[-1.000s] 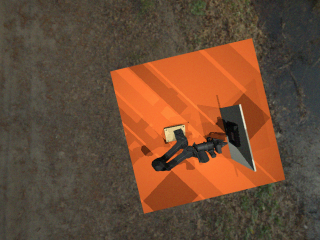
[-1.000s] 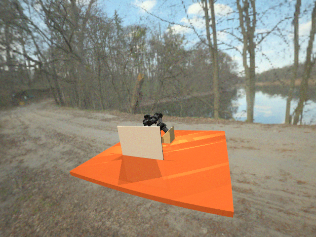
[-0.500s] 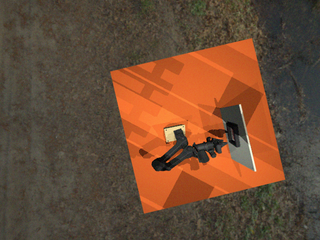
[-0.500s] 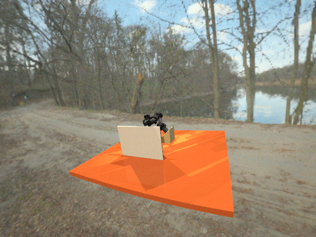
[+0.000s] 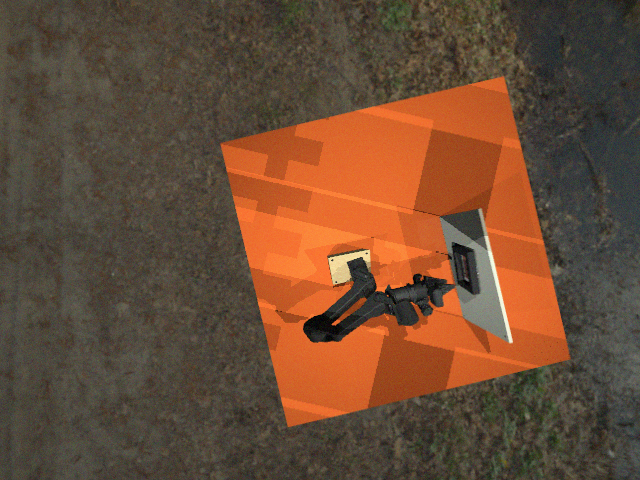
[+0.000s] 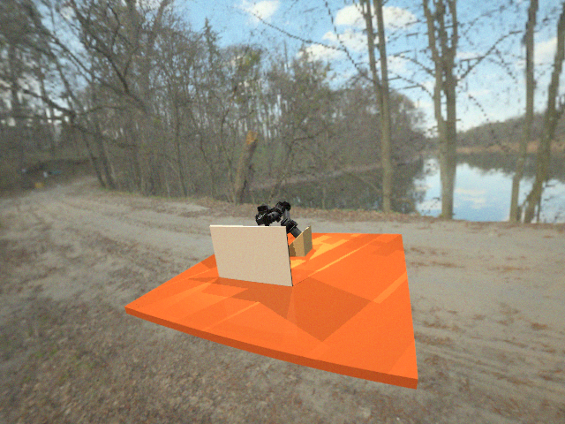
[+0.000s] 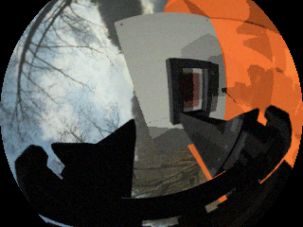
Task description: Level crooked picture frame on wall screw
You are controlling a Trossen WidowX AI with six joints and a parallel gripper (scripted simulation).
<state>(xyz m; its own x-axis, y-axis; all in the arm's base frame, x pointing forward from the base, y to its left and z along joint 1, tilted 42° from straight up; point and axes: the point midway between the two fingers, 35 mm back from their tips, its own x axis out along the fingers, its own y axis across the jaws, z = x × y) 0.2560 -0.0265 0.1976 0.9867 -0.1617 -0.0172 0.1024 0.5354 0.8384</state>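
The dark picture frame (image 5: 473, 287) (image 7: 174, 90) hangs on the front of the pale wall panel (image 5: 491, 310) (image 6: 251, 255) (image 7: 147, 61). A reddish picture shows inside it. The screw and the notched strip are hidden, and I cannot tell reliably how far the frame tilts. My gripper (image 5: 452, 286) (image 7: 157, 119) is partly open with nothing between its fingers. It is at the frame's near end in the top view. In the wrist view one fingertip overlaps the frame's lower corner; I cannot tell if they touch. In the exterior view the panel hides the frame and the fingertips.
The arm (image 5: 356, 310) (image 6: 285, 214) bends out from a cream mounting block (image 5: 338, 268) (image 6: 302, 244) on the orange table top (image 5: 330, 382) (image 6: 356, 337). The panel stands upright across from the block. Patchy shadows lie over the table and part of the panel.
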